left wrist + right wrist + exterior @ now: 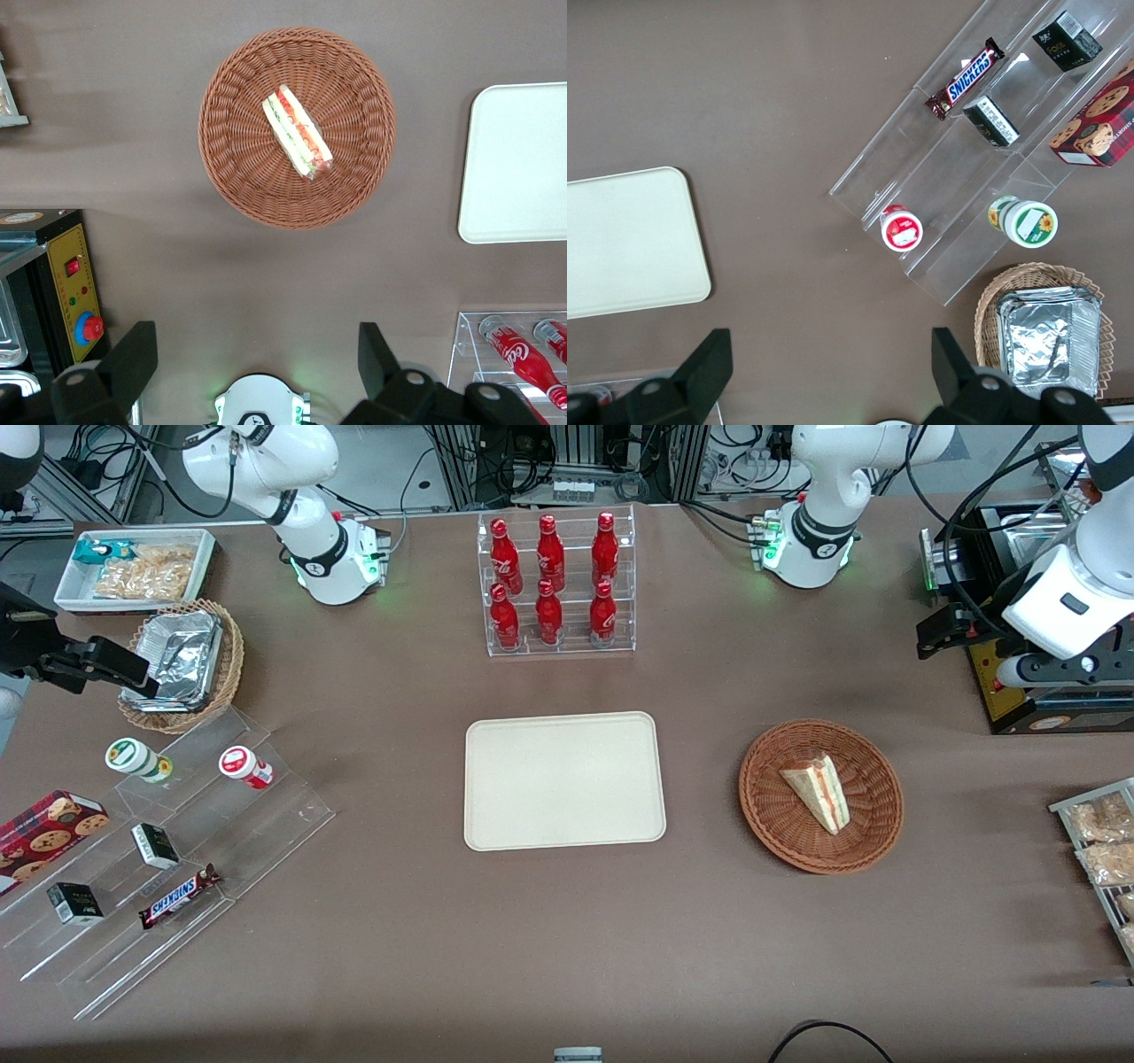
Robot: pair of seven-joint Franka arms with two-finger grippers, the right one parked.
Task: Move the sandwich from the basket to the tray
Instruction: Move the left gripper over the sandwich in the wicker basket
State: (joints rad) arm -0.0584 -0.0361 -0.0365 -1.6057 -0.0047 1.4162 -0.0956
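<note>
The sandwich, a pale wedge with red and green filling along its edge, lies in the round reddish-brown basket. The cream tray lies flat and bare at the table's middle, beside the basket. My gripper hangs high over the table, farther from the front camera than the basket and toward the working arm's end. It is open wide, with nothing between its black fingers. It is well apart from the sandwich.
A black control box with a red button stands to one side of the gripper. A rack of red bottles stands farther back than the tray. Snack packets lie at the working arm's end; a stepped acrylic shelf and foil-filled tan basket at the parked arm's.
</note>
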